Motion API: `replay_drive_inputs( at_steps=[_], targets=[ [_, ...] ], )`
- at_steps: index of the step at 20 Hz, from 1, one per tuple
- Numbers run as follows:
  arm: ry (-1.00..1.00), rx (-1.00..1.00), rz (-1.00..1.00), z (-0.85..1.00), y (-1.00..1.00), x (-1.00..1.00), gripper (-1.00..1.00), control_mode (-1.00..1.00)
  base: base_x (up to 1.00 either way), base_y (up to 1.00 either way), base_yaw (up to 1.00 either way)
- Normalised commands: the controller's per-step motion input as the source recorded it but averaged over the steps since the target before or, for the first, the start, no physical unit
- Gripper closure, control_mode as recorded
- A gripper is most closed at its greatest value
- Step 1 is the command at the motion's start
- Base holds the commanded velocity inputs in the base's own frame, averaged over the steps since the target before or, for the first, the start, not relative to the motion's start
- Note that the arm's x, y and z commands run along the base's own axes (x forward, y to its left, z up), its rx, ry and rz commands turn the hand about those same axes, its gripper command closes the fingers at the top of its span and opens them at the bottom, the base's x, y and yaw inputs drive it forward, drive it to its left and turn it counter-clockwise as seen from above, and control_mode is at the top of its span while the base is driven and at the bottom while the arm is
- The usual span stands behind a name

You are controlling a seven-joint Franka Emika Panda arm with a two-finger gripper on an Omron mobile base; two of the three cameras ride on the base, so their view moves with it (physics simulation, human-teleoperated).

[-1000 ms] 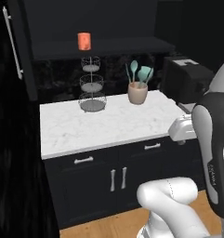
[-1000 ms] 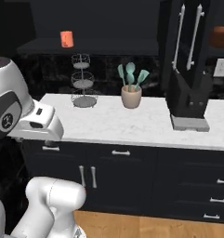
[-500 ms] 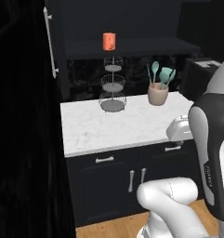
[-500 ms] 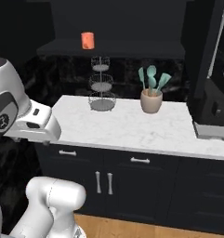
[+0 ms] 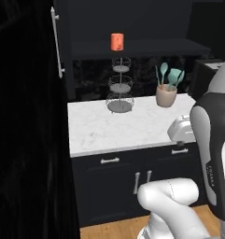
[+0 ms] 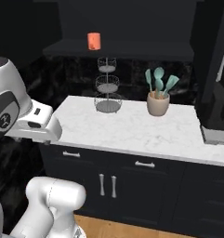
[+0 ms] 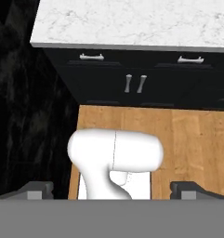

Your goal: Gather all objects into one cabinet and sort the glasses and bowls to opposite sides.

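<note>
A dark kitchen is seen. The orange cup is placed high above the wide-open, empty gripper.

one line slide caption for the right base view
Orange cup on black shelf above tiered wire basket and utensil crock on marble counter.

one orange cup, one three-tiered wire basket stand, one tan utensil crock, four teal utensils, one white marble counter, two drawer handles, two cabinet door handles
</note>
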Motion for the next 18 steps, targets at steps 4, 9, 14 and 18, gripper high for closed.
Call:
replay_drive_inputs(
  at_steps=[4, 9, 14, 18],
  targets=[
    [0.00, 0.00, 0.00, 0.00, 0.00, 0.00, -1.00, 1.00, 0.29, -0.21, 0.02],
    [0.00, 0.00, 0.00, 0.00, 0.00, 0.00, -1.00, 1.00, 0.33, -0.56, 0.00],
    [0.00, 0.00, 0.00, 0.00, 0.00, 0.00, -1.00, 1.00, 0.39, -0.37, -0.01],
    [0.00, 0.00, 0.00, 0.00, 0.00, 0.00, -1.00, 1.00, 0.50, 0.00, -0.05]
  ],
)
